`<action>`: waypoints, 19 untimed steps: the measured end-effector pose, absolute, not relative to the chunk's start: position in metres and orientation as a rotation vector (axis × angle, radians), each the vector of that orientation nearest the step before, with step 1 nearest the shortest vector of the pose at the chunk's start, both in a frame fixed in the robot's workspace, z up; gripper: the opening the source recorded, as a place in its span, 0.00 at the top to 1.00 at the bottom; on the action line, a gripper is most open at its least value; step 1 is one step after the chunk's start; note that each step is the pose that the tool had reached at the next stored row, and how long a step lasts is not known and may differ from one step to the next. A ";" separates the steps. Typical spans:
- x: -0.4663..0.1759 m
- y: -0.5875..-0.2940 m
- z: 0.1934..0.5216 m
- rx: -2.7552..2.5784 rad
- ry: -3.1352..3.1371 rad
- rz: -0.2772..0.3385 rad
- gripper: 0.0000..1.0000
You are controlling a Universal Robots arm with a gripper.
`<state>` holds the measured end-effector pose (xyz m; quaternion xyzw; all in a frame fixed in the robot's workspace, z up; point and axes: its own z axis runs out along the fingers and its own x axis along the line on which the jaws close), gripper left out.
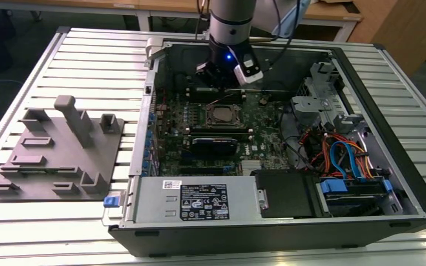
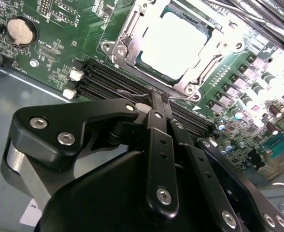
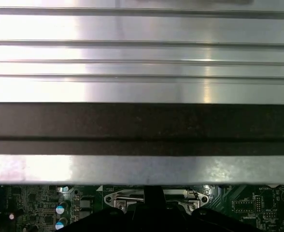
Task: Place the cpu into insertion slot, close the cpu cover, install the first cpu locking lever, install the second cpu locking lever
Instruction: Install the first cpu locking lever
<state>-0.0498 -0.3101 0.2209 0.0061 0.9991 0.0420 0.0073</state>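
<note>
The cpu (image 2: 173,43) lies flat in the insertion slot (image 1: 224,114) on the green board, its silver face up. The cpu cover (image 2: 128,44), a thin metal frame, sits down around it. My gripper (image 2: 160,99) is shut with nothing between its fingers. Its tip is just off the socket's edge, beside the memory slots and close to a thin metal lever bar (image 2: 132,93). In the exterior view the gripper (image 1: 226,83) hangs inside the open computer case, just behind the socket. In the first wrist view the cover's edge (image 3: 132,197) shows by the gripper tip (image 3: 154,193).
Long black memory slots (image 2: 108,77) run past the fingertips, and a coin battery (image 2: 21,30) sits on the board. The case wall (image 3: 142,125) stands close to the arm. A grey fixture block (image 1: 57,149) lies at the exterior view's left. Drive cage and cables (image 1: 346,155) fill the case's right.
</note>
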 end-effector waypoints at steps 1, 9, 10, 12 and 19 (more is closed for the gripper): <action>-0.049 -0.310 0.221 0.019 3.124 0.131 0.89; -0.041 -0.308 0.218 0.019 3.124 0.128 0.89; -0.040 -0.308 0.218 0.019 3.124 0.128 0.89; -0.039 -0.307 0.217 0.019 3.124 0.128 0.89; -0.033 -0.306 0.214 0.019 3.124 0.126 0.89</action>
